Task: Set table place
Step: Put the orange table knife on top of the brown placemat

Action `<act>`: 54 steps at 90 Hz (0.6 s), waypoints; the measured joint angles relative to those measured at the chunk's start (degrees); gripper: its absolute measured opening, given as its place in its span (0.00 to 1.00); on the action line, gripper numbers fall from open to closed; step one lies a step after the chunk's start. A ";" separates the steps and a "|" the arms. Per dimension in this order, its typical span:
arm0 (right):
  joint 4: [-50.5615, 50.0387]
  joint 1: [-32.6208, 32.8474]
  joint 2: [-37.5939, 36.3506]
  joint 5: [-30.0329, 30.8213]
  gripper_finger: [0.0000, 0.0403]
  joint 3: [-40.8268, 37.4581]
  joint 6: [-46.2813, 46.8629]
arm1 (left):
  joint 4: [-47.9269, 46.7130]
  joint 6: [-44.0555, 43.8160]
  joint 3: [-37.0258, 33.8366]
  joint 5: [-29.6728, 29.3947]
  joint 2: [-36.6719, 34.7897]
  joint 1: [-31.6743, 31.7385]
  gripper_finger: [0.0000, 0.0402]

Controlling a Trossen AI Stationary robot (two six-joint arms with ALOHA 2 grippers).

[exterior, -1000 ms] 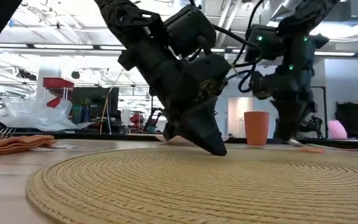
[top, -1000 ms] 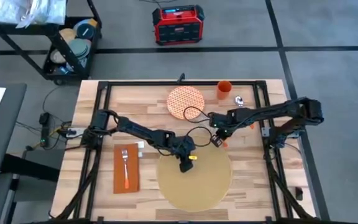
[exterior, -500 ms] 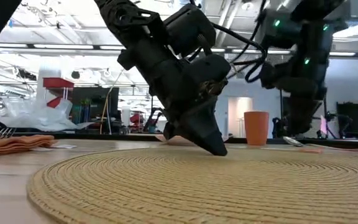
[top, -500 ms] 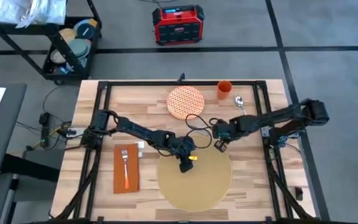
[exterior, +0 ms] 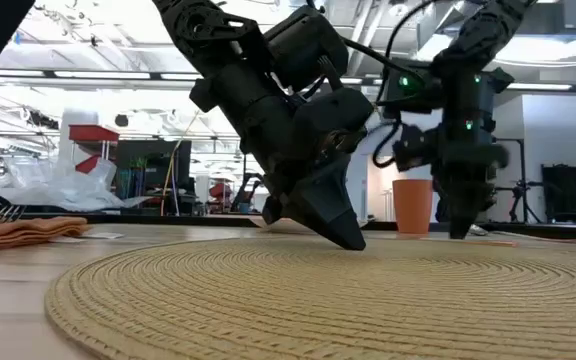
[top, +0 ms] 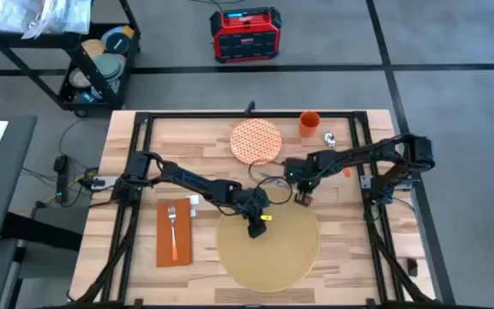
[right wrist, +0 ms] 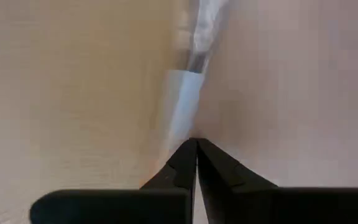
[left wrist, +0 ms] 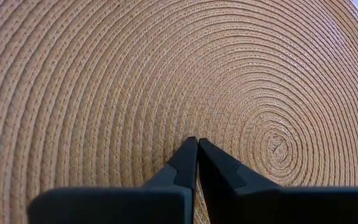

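Pressing its tip down onto the woven place (top: 268, 245), the left hand (top: 255, 230) sits near the mat's upper-left part, at about eleven o'clock from the mat's centre; its fingers (left wrist: 191, 163) are pinched together with nothing between them. The place lies on the near middle of the tabletop (top: 204, 142), in front of the patterned plate (top: 256, 140).

The right hand (top: 302, 196) hovers just beyond the mat's far edge, at about one o'clock from its centre. Its fingers (right wrist: 194, 163) are likewise closed to a point, and the wrist view shows a pale, blurred strip ahead of them that I cannot identify.

By my reading, the next piece to bring in is the plate, which lies at roughly eleven o'clock from the right hand and twelve o'clock from the left. The right hand is the nearer and the freer of the two. The napkin (top: 173, 232) with its fork (top: 172, 225) lies at nine o'clock from the mat, and the orange cup (top: 309, 124) stands at the far edge.
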 joint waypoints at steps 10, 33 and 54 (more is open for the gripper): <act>0.89 -0.18 -7.26 -2.77 0.00 0.24 -1.26 | -0.04 0.31 0.00 -0.04 0.00 0.11 0.00; -0.89 0.28 -16.59 5.61 0.00 -0.54 6.85 | -0.21 -0.71 -0.02 -0.11 0.00 0.15 0.00; -0.93 4.30 -16.18 2.31 0.03 -8.45 16.14 | -6.11 -1.07 -0.02 -0.42 -0.22 -1.83 0.00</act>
